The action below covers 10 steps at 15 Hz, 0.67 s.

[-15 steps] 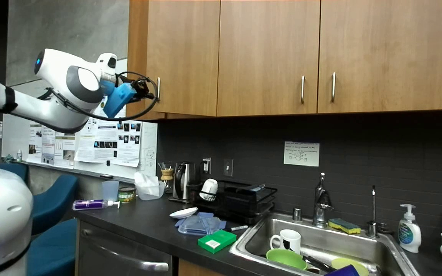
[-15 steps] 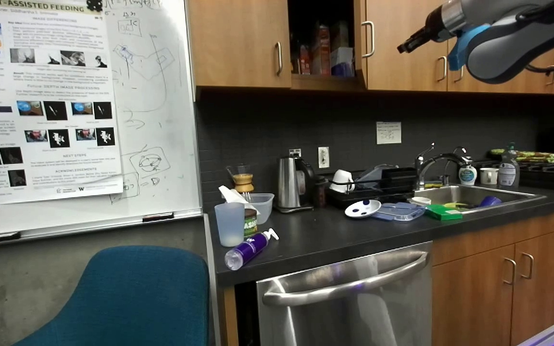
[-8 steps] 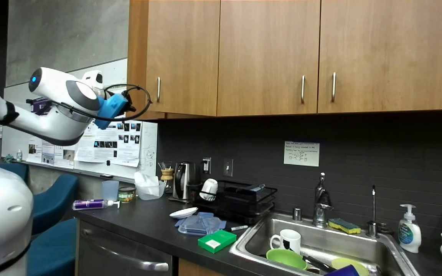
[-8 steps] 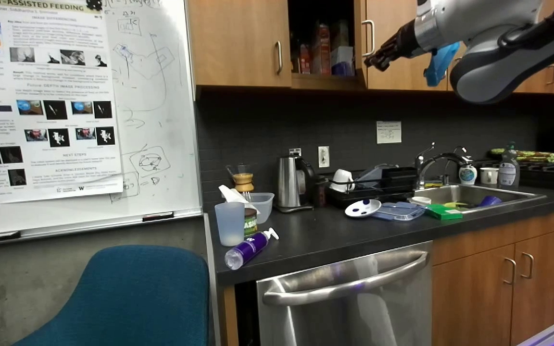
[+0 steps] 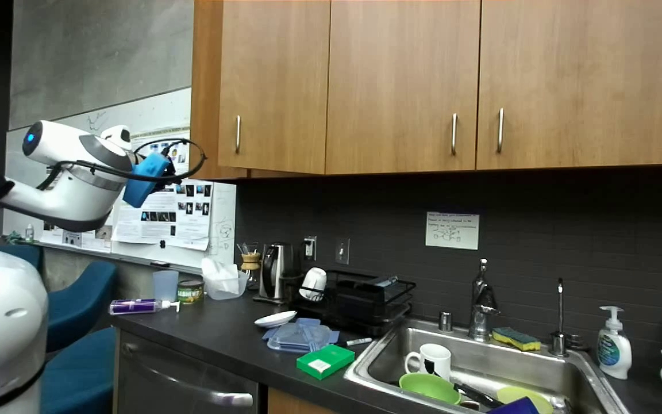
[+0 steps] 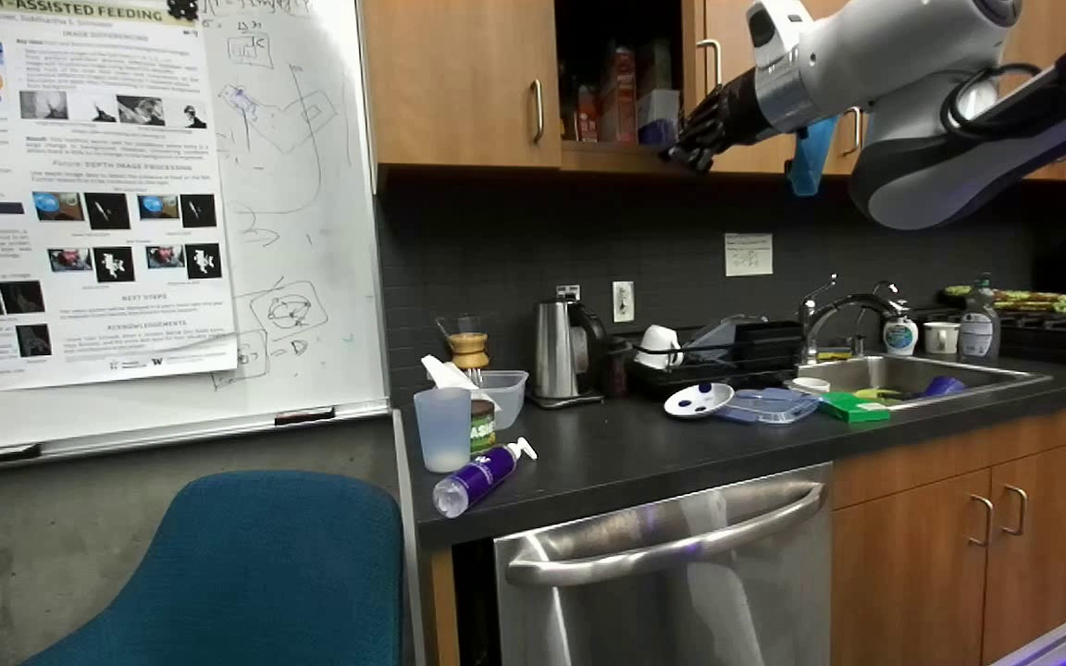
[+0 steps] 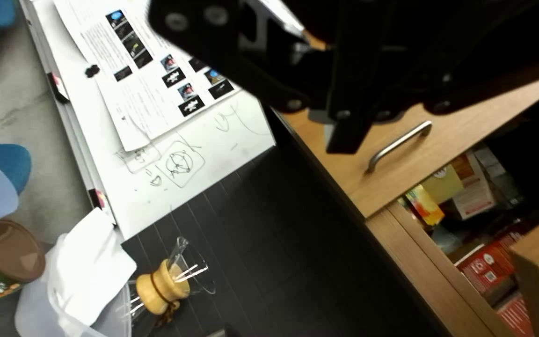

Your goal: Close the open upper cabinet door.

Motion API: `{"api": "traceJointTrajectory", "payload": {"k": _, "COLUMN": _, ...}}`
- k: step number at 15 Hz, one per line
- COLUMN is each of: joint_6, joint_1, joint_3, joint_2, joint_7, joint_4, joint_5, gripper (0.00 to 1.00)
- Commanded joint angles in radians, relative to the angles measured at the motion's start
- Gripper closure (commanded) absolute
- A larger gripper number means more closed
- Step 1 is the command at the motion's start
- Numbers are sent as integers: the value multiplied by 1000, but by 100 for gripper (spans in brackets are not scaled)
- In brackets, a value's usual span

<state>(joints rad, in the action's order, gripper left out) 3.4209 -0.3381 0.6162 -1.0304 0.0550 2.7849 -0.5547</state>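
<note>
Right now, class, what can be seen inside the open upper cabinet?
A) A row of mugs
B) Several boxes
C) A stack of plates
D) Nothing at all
B: the cabinet door stands open, and boxes show inside, both in an exterior view and in the wrist view.

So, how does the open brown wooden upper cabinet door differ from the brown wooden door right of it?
The brown wooden upper cabinet door stands swung out; the brown wooden door to its right is shut. In an exterior view, the open door's silver bar handle sits near its left edge, the shut door's handle near its right. There, the open door looks narrower than the shut one. Both have flat brown panels and vertical handles.
</note>
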Motion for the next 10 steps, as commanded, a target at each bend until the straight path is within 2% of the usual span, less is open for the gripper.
{"api": "traceJointTrajectory", "payload": {"k": 1, "joint_6": -42, "joint_1": -79, "joint_3": -58, "joint_2": 7, "joint_7": 10, "joint_4": -1, "joint_5": 26, "gripper": 100}}
{"api": "traceJointTrajectory", "payload": {"k": 2, "joint_6": -78, "joint_1": -85, "joint_3": -69, "joint_2": 47, "joint_7": -97, "joint_4": -9, "joint_5": 146, "gripper": 100}}
{"api": "traceJointTrajectory", "payload": {"k": 4, "joint_6": -135, "joint_1": -132, "joint_3": -122, "joint_2": 109, "joint_7": -136, "joint_4": -52, "joint_5": 201, "gripper": 100}}
{"api": "traceJointTrajectory", "payload": {"k": 6, "joint_6": -202, "joint_1": -162, "joint_3": -169, "joint_2": 176, "joint_7": -165, "joint_4": -116, "joint_5": 236, "gripper": 100}}
{"api": "traceJointTrajectory", "payload": {"k": 10, "joint_6": -313, "joint_1": -235, "joint_3": -184, "joint_2": 287, "joint_7": -140, "joint_4": -269, "joint_5": 250, "gripper": 100}}
